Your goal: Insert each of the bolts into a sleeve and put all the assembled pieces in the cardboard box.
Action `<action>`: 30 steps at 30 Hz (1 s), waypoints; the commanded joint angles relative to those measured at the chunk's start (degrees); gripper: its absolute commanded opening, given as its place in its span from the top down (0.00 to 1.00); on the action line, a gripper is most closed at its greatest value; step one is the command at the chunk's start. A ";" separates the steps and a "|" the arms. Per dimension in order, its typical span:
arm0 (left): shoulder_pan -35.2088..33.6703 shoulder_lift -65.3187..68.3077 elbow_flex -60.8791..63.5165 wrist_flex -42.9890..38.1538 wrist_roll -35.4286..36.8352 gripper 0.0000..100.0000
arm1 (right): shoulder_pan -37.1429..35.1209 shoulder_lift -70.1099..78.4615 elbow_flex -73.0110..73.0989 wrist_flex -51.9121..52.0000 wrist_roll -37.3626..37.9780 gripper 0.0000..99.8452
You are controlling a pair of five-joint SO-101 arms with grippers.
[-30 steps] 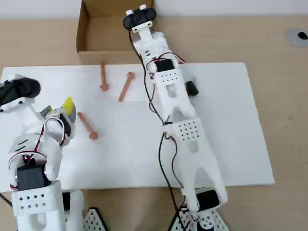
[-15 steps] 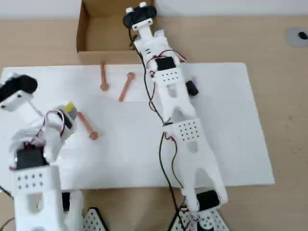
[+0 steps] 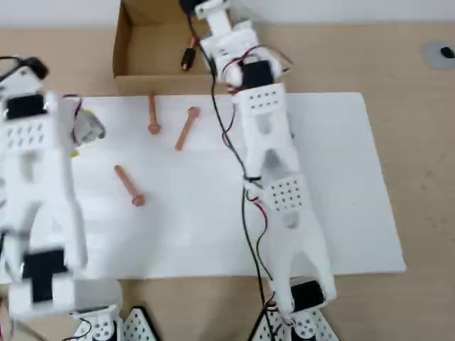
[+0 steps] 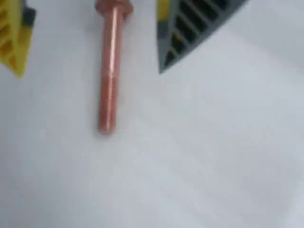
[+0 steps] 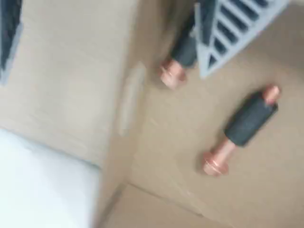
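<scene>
Cardboard box at far edge, left of centre, right arm over it, three bare bolts on white sheet, left gripper spread wide astride one bolt, right gripper spread wide, two sleeved bolts on box floor

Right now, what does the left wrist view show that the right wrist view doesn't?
Left wrist only: a bare bolt lying on the white sheet between the fingers of the open left tool. Right wrist only: the cardboard box with two sleeved bolts inside. Both: the white sheet and ribbed tool fingers.
</scene>
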 commanded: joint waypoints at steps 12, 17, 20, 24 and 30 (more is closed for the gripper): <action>14.51 24.40 -38.77 5.10 -2.55 0.80 | 14.73 -20.18 -0.13 31.30 1.49 0.70; 18.29 32.57 -44.22 4.04 -8.79 0.80 | 17.01 -23.25 6.99 31.30 4.92 0.70; 19.34 36.35 -47.38 4.13 -13.71 0.80 | 17.19 -26.15 13.32 31.30 6.24 0.70; 20.66 39.08 -51.60 4.13 -19.69 0.80 | 16.92 -33.01 23.78 31.30 6.24 0.70; 24.44 41.63 -54.15 4.04 -25.23 0.80 | 16.66 -46.46 38.11 31.12 8.00 0.70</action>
